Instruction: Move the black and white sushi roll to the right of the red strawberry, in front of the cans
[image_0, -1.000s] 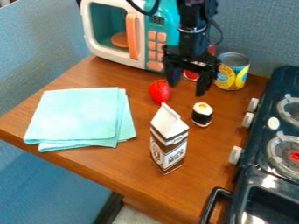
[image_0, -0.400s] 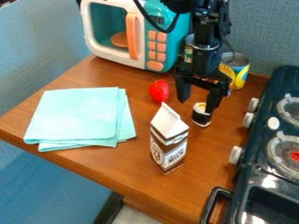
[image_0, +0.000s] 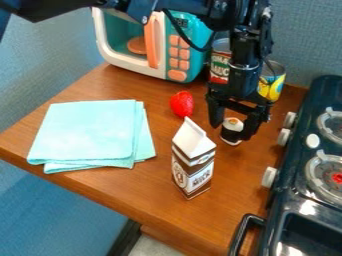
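One toy stove (image_0: 292, 167) stood at the right, its knobs likely to snag a wide swing. The gripper (image_0: 232, 130) hung low, fingers spread; closing off-centre risked tipping its quarry. Just in front, the tall, narrow milk carton (image_0: 194, 162) could have toppled at a sideways knock. Smallest, the sushi roll (image_0: 231, 135) stood upright between the fingers, its rounded sides apt to slip.

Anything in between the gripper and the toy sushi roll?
Nothing visible. The gripper is open with a finger to either side of the toy sushi roll in this view; contact isn't clear. The milk carton stands nearer the camera and to the image's left, outside that gap.
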